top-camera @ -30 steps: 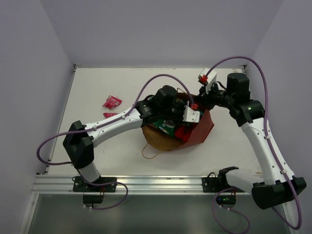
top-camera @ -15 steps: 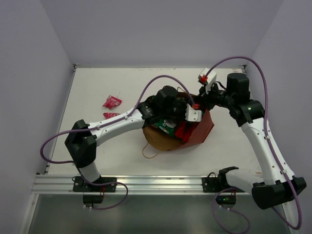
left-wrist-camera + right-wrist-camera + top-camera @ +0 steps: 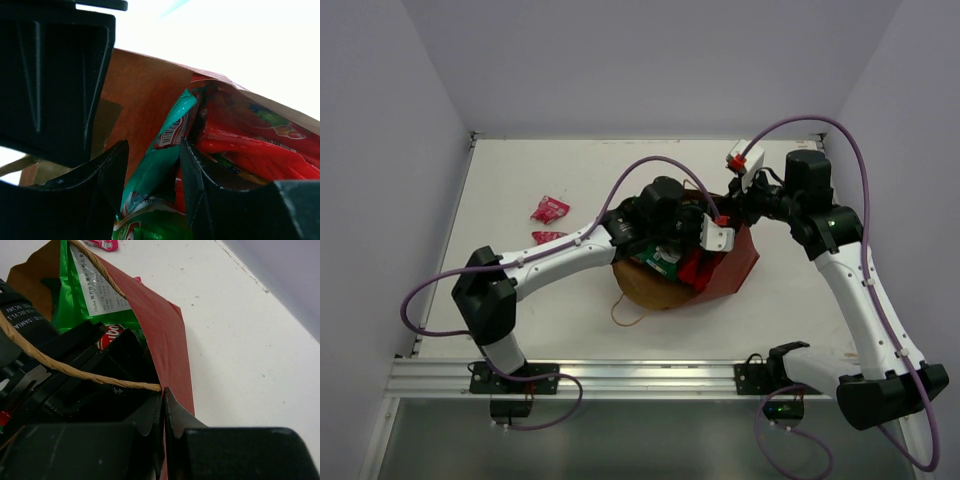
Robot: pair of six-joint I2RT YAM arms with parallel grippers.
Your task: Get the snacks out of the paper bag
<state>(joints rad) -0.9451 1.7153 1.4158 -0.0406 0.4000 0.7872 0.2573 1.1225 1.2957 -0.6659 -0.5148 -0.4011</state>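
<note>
The paper bag (image 3: pixel 732 262) lies on its side at mid-table, its mouth facing left. My right gripper (image 3: pixel 728 213) is shut on the bag's red-brown rim (image 3: pixel 161 335), beside a twisted handle (image 3: pixel 90 373). My left gripper (image 3: pixel 672 240) is inside the mouth. In the left wrist view its jaws (image 3: pixel 152 150) stand open on either side of the teal packet (image 3: pixel 167 145), with a gap on the left. The red packet (image 3: pixel 240 145) lies to the right and the green-white chip bag (image 3: pixel 150 225) below, also seen in the right wrist view (image 3: pixel 85 295). Two red-pink sachets (image 3: pixel 549 208) (image 3: pixel 546 236) lie on the table at left.
A loose handle loop (image 3: pixel 625 312) trails from the bag toward the near edge. White walls close the table at back and sides. A metal rail (image 3: pixel 620 375) runs along the near edge. One pink sachet (image 3: pixel 102 244) shows at the top of the right wrist view.
My left arm has hardly moved, and its gripper is closing inside the bag's mouth. The right gripper keeps its hold on the rim and has not moved.
</note>
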